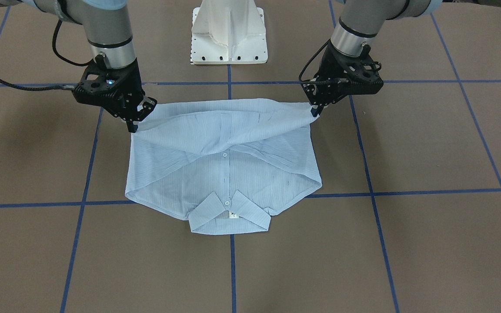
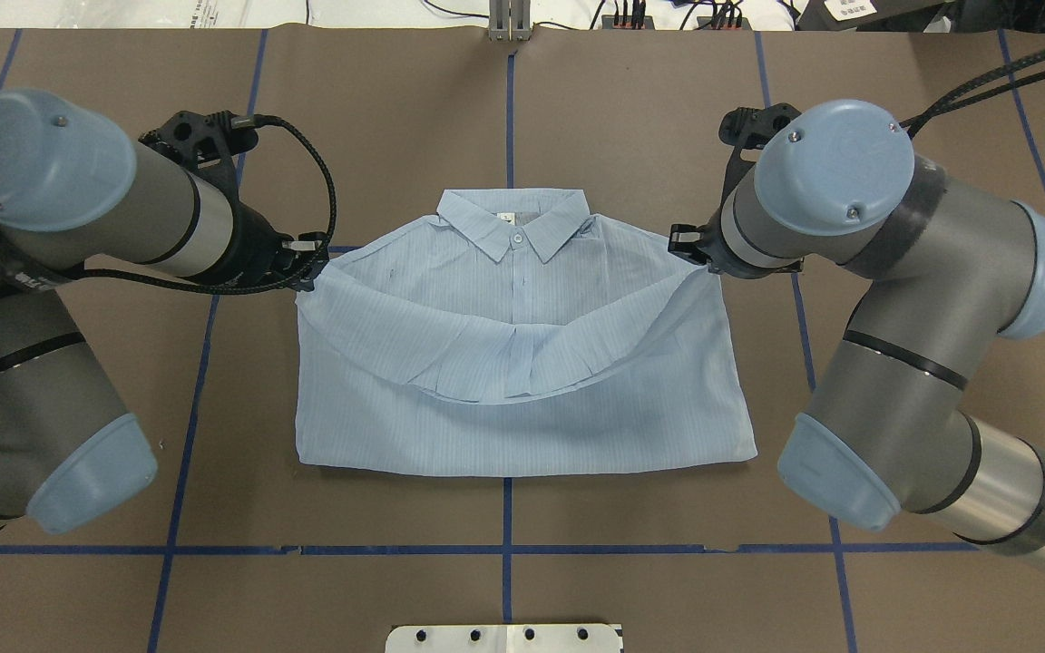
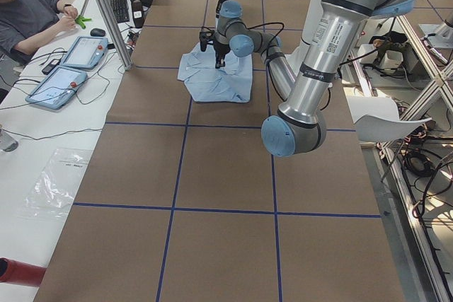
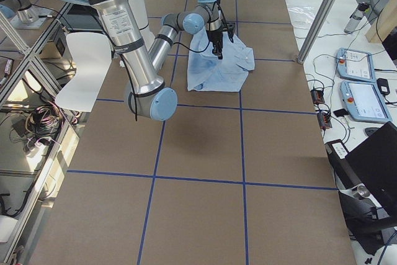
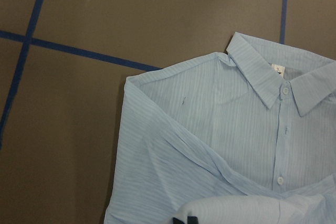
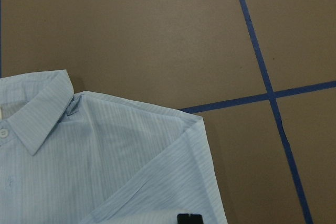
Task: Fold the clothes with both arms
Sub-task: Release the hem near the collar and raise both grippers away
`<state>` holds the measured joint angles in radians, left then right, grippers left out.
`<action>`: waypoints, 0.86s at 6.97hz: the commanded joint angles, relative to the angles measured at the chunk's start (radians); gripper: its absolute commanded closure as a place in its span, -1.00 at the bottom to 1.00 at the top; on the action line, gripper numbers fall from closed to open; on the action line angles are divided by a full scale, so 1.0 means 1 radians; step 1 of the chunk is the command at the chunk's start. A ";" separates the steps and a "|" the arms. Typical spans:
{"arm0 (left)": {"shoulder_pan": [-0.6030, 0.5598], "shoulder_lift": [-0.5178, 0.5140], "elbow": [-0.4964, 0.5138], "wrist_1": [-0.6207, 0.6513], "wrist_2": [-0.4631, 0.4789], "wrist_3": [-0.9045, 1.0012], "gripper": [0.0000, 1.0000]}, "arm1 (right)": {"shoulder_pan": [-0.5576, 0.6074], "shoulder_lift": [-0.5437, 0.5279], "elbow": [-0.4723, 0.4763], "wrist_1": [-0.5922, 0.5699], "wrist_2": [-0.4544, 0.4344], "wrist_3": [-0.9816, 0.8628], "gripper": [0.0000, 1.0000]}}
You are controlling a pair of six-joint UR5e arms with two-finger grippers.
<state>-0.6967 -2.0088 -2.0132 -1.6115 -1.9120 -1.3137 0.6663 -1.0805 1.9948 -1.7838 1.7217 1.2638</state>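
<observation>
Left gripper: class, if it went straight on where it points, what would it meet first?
The left gripper points steeply down, gripping a lifted hem corner; it would likely first meet the shirt, its flat lower layer near the side edge, though depth is unclear.

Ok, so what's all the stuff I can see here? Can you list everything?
shirt: one, light blue, in the middle of the table, collar away from the robot.
table: one, brown, under everything.
tape lines: several, blue, a grid across the table.
base: one, white, at the robot's edge.
person: one, grey top, at the side bench.
control tablets: two, grey, on that bench.
chair: one, white, beside the table.
left arm, right arm: two, silver-grey with blue caps, flanking the shirt.
left gripper, right gripper: two, black, each shut on a lifted hem corner.
</observation>
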 commanded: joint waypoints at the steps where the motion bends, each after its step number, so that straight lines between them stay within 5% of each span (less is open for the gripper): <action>1: 0.000 -0.034 0.085 -0.022 0.007 0.014 1.00 | 0.025 -0.002 -0.072 0.035 0.003 -0.046 1.00; 6: -0.006 -0.044 0.256 -0.158 0.030 0.096 1.00 | 0.070 0.002 -0.181 0.101 0.009 -0.087 1.00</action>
<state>-0.6987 -2.0520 -1.8044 -1.7207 -1.8886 -1.2243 0.7332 -1.0796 1.8419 -1.6865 1.7301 1.1828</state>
